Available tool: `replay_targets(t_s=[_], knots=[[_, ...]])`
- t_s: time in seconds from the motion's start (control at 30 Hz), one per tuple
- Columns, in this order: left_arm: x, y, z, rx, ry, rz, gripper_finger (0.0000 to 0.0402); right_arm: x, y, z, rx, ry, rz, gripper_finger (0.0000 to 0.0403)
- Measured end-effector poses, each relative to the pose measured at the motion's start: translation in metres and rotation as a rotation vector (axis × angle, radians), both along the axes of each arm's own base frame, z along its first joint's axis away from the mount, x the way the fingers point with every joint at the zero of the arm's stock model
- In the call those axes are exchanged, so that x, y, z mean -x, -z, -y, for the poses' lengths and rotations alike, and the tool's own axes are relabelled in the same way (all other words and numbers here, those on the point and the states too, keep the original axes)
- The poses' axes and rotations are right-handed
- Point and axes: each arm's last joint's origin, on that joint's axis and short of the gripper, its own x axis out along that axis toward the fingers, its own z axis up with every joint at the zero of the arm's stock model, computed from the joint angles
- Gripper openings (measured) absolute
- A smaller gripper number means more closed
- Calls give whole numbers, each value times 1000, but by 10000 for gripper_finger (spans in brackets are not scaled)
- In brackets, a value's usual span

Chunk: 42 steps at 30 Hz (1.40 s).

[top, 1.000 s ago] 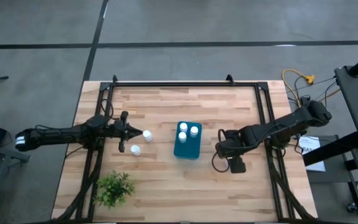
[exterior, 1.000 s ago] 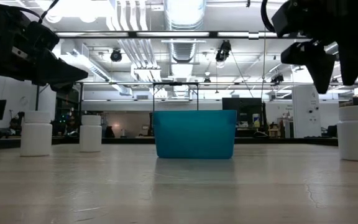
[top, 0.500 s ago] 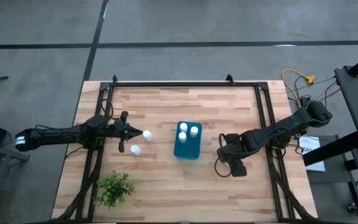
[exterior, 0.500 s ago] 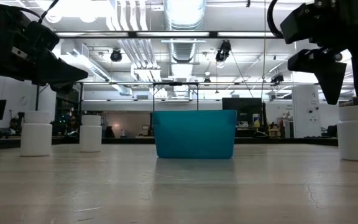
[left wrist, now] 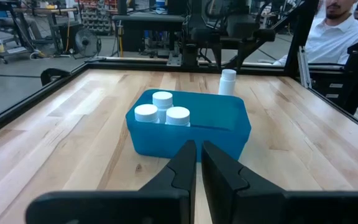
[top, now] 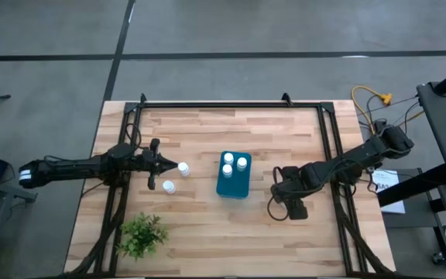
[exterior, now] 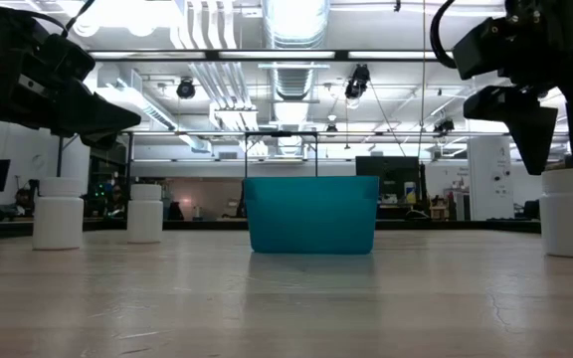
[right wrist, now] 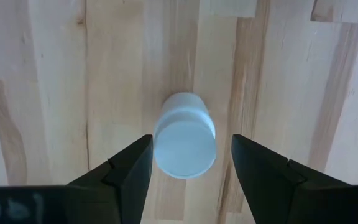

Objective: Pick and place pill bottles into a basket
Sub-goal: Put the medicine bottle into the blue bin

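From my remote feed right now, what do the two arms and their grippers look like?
Both arms are slim, dark and jointed, with loose black cable looping near the wrists. The left gripper ends in two black, tapering fingers. The right gripper has broad, angular black fingers, with white markings on its body.

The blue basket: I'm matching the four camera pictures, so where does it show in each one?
High view: basket at the table's centre, three capped bottles inside.
Low view: centre, standing on the tabletop.
Left wrist view: centre, just beyond the shut left pincer.
Right wrist view: not in it.
Shared landmark: the lone bottle beyond the basket, under the open right pincer.
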Motion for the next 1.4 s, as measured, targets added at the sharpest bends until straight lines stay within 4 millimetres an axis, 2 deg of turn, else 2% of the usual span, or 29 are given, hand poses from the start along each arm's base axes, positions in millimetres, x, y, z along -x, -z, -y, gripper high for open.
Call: replay_targets(t_s=[0.93, 1.4], knots=[[0, 0, 0, -1, 0, 3, 8, 1, 12, 0, -16, 4, 23, 210], [0, -2, 0, -3, 0, 16, 8, 9, 28, 2, -9, 11, -12, 210]])
